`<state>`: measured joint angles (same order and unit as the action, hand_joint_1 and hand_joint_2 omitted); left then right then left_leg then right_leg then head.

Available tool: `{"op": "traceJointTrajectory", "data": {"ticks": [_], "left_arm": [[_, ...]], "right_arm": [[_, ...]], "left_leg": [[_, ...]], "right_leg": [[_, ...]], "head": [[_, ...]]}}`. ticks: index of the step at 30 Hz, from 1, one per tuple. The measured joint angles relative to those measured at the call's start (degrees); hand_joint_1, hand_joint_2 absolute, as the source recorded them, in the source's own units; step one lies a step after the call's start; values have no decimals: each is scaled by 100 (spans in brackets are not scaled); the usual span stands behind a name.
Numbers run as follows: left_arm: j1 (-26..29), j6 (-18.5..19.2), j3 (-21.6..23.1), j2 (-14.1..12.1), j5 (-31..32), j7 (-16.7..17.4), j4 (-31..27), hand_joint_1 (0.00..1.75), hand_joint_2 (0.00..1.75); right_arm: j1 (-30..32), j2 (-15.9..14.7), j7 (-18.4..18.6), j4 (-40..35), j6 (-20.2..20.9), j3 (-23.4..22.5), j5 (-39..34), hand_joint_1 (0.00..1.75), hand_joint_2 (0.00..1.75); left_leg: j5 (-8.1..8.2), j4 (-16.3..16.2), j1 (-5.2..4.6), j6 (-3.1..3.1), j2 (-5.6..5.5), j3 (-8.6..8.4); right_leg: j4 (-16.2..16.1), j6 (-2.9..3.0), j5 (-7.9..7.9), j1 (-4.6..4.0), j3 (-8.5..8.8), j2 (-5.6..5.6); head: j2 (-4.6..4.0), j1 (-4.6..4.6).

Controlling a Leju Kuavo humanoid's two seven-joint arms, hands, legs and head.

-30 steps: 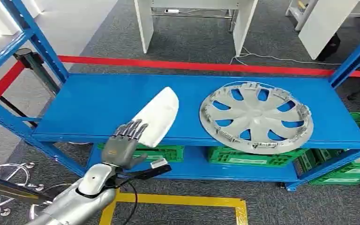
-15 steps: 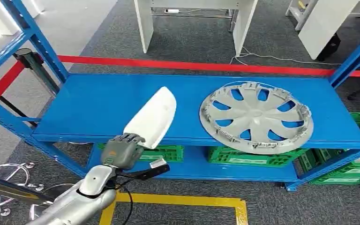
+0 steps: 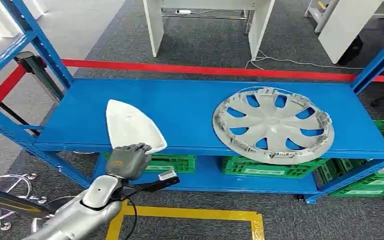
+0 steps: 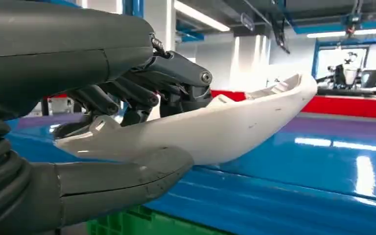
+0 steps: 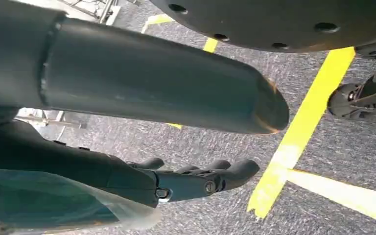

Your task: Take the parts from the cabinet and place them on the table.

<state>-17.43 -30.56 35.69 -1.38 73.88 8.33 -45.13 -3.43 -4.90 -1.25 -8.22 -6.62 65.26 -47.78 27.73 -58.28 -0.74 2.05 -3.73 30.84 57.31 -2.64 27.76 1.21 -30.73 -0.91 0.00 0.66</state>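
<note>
Biggest thing here is the blue metal shelving rack, with the grey hubcap lying flat on the right half of its top shelf, spokes and clip tabs facing up. Left of that, well apart from it, is the white plastic part, a teardrop-shaped shell sitting over the front edge of the same shelf, pointed end aimed toward the back. The left hand has hold of its near edge: in the left wrist view the thumb is tucked under the shell and the dark fingers are curled down over the top, so it's a proper clamp. Green crates sit on the lower shelf, and they carry pale labels, but the writing is too small to read. The right hand hangs over grey carpet and yellow floor tape, fingers loosely extended, nothing in it.
</note>
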Motion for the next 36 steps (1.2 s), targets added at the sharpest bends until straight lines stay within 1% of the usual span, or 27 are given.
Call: {"op": "traceJointTrajectory", "data": {"ticks": [3, 8, 11, 14, 16, 19, 22, 24, 28, 31, 34, 36], "left_arm": [[-9, -116, -2, -13, 94, 57, 13, 175, 175], [-60, -175, -7, -70, 293, 107, 11, 175, 175], [-96, -319, 4, -147, 724, 230, -121, 175, 175], [-141, -343, 28, -295, 1284, 385, -486, 175, 175], [-241, -330, 198, -498, 1532, 705, -852, 175, 175], [-498, -297, 663, -809, 1580, 1214, -1276, 175, 175], [-698, -297, 1134, -1042, 1598, 1528, -1578, 175, 175], [-739, -310, 1329, -1126, 1611, 1539, -1707, 175, 175], [-713, -374, 1368, -1169, 1578, 1256, -1816, 175, 175], [-566, -507, 1166, -1132, 1421, 931, -1884, 175, 175], [-412, -505, 948, -1073, 1224, 697, -1972, 175, 175], [-295, -487, 789, -1051, 1206, 542, -2066, 175, 175]], "right_arm": [[1, 0, 0, 0, 20, 0, -7, 0, 0], [0, 0, 4, -2, 33, 0, -22, 0, 0], [0, 0, 13, -2, 39, 0, -20, 0, 0], [-6, -2, 9, -4, 39, 0, 0, 0, 0], [-8, -2, -7, -20, 46, 0, 13, 0, 0], [-25, -2, -11, -35, 48, 0, 31, 0, 0], [-43, -2, -11, -52, 48, 2, 57, 0, 0], [-52, -2, -4, -59, 48, 2, 63, 0, 0], [-54, -2, 11, -85, 46, 2, 81, 0, 0], [-51, -2, 11, -90, 33, 2, 83, 0, 0], [-51, -2, 11, -92, 6, 2, 103, 0, 0], [-48, -2, 0, -94, -15, 4, 118, 0, 0]], "left_leg": [[-1, 0, 0, 1, 0, 1], [-1, -1, 0, 1, 0, 3], [-1, -1, 0, 1, 0, 4], [-2, -2, 0, 1, 0, 5], [-4, -3, 1, 0, 0, 7], [-8, -3, 1, 5, -1, 9], [-8, -2, 1, 5, 0, 9], [-8, -3, 1, 5, 0, 9], [-9, -3, 0, 6, 0, 10], [-9, -4, 0, 6, 0, 10], [-9, -4, 0, 6, 0, 10], [-9, -4, 0, 6, 0, 10]], "right_leg": [[0, -1, 0, 0, 0, 0], [0, -2, -2, 0, -1, 1], [0, -3, -3, 0, -2, 0], [1, -4, -3, 0, -2, 0], [1, -4, -5, 0, -5, 1], [1, -5, -8, 0, -5, 3], [2, -4, -10, 0, -4, 1], [1, -4, -11, 0, -4, 0], [1, -4, -12, 1, -4, 0], [1, -4, -12, 1, -6, -1], [1, -4, -12, 1, -6, -1], [1, -4, -12, 1, -7, 0]], "head": [[0, 0], [0, 0], [0, 0], [0, 0], [0, 0], [0, 0], [0, 0], [0, 0], [0, 0], [0, 0], [0, 0], [0, 0]]}}
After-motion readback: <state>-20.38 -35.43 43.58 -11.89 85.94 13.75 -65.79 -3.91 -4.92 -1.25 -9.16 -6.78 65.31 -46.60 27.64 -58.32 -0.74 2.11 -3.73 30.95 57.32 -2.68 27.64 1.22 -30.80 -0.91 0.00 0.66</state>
